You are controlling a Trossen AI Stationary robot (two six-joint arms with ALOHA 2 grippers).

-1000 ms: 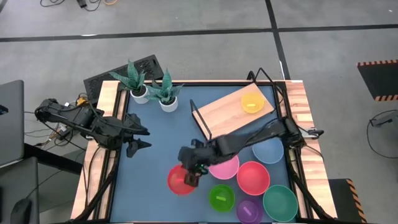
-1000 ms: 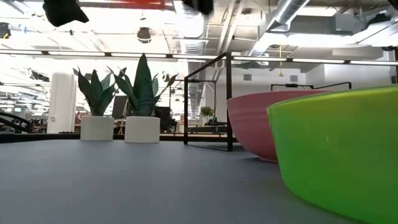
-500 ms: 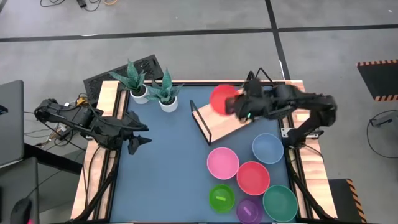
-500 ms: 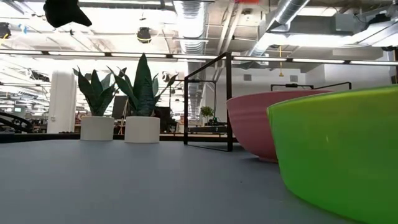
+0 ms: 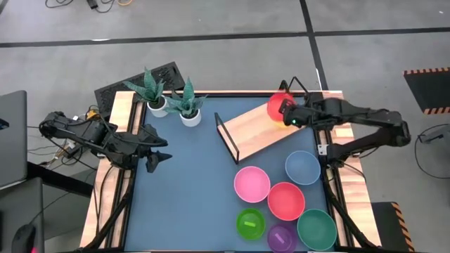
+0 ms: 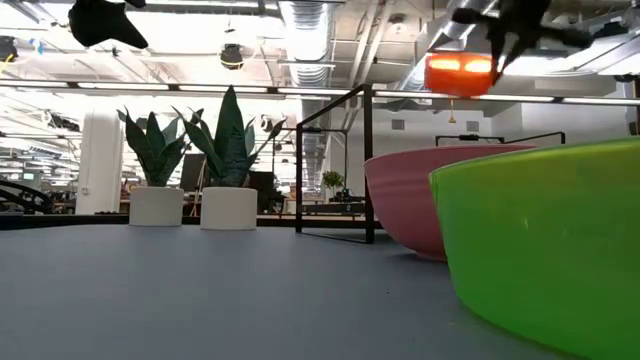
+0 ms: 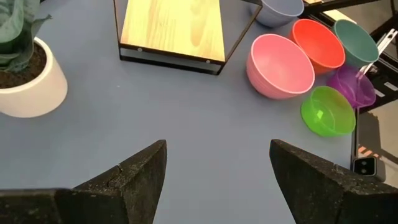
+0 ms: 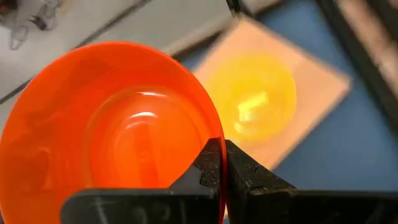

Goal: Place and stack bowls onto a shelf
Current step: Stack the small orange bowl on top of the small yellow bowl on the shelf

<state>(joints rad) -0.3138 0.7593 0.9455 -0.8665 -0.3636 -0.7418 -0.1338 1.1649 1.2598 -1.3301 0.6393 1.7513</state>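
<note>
My right gripper [image 5: 288,116] is shut on the small red bowl [image 5: 278,106] and holds it in the air over the far right end of the light-wood shelf [image 5: 249,131]. The yellow bowl [image 8: 252,102] sits on the shelf board below it and is mostly hidden in the high view. The low view shows the red bowl [image 6: 460,73] high up under the gripper. My left gripper [image 5: 159,151] is open and empty over the table's left side. Pink [image 5: 252,184], coral-red [image 5: 286,200], blue [image 5: 303,167], dark green [image 5: 316,229], lime green [image 5: 250,223] and purple [image 5: 282,237] bowls stand on the table at the near right. My right gripper pinches the red bowl's rim [image 8: 214,134] on the side toward the table's right edge, one finger inside the bowl and one outside. The fingers come from the table's right, slanting down. The bowl is lifted clear, open side up and about level, above the yellow bowl.
Two white pots with spiky green plants [image 5: 172,104] stand at the far left of the blue mat. The shelf's black wire frame [image 5: 223,133] rises at its left end. The mat between the left gripper and the bowls is bare [image 5: 190,190].
My right gripper has lifted the red bowl from the table's near middle, beside the pink bowl. It has carried it up and toward the far right, to above the shelf's right end over the yellow bowl. It has stayed shut on the rim.
</note>
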